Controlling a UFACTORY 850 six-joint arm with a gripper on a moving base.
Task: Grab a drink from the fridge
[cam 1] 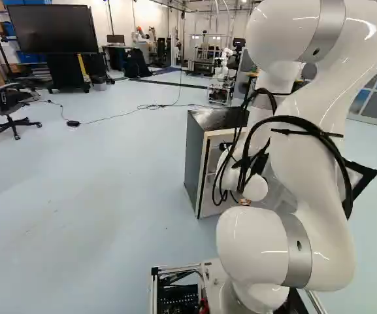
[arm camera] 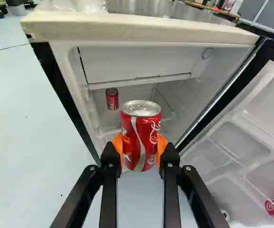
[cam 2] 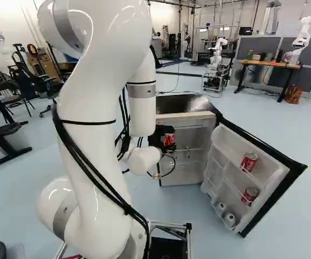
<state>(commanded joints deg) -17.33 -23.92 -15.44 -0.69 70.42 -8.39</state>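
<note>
In the right base view my gripper [cam 2: 163, 139] is in front of the open fridge [cam 2: 187, 114], with a red can [cam 2: 169, 140] in it. The wrist view shows the gripper [arm camera: 139, 153] shut on that red can [arm camera: 140, 135], an orange pad pressed on each side. The can stands upright between the fingers, outside the fridge opening. Behind it, a second red can [arm camera: 112, 99] stands inside the fridge [arm camera: 141, 32]. In the left base view the arm partly hides the fridge [cam 1: 198, 154].
The fridge door [cam 2: 247, 172] is swung open to the right, with red cans [cam 2: 249, 161] and smaller white-ended items [cam 2: 229, 219] on its shelves. Another robot [cam 2: 216, 54] stands beyond the fridge. A desk [cam 2: 268, 64] is farther back, and an office chair [cam 1: 10, 108] stands far left.
</note>
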